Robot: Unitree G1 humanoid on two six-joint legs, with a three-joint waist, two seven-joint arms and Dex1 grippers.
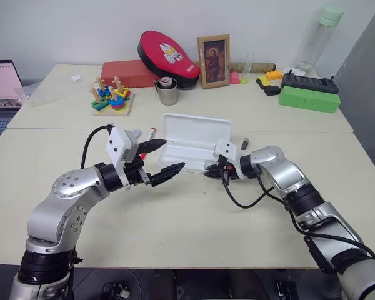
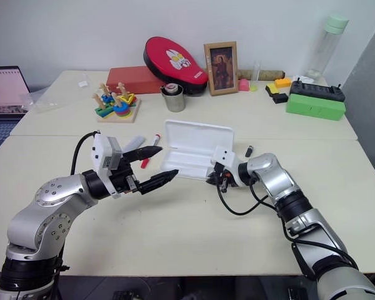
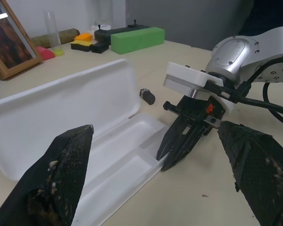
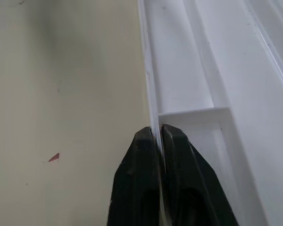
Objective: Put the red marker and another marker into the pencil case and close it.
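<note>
Pencil case [image 1: 189, 145]: open on the bench [image 1: 194, 212], lid raised toward the far side, divided tray facing up, no marker seen inside.

Right pincer [image 4: 159, 141]: pressed together on the near wall of the tray, thin white rim nipped between the two black fingers; placed at the case's right end, steadying it.

Left pincer [image 1: 162, 159]: spread wide, nothing between the fingers, hanging level just off the case's left end, tips aimed toward the tray.

Red marker [image 1: 150, 136]: lying on the bench beyond and just behind the left pincer, beside the case's left end; red cap at the near end, long axis running near-to-far, roughly across the case's length.

Lilac marker [image 2: 133, 141]: next to the red one, partly hidden by the left wrist housing.

Judgement: left arm far nearer both markers; right arm occupied holding the case. Next pick likely calls for drawing the left pincer back and leftward, away from the case.
</note>
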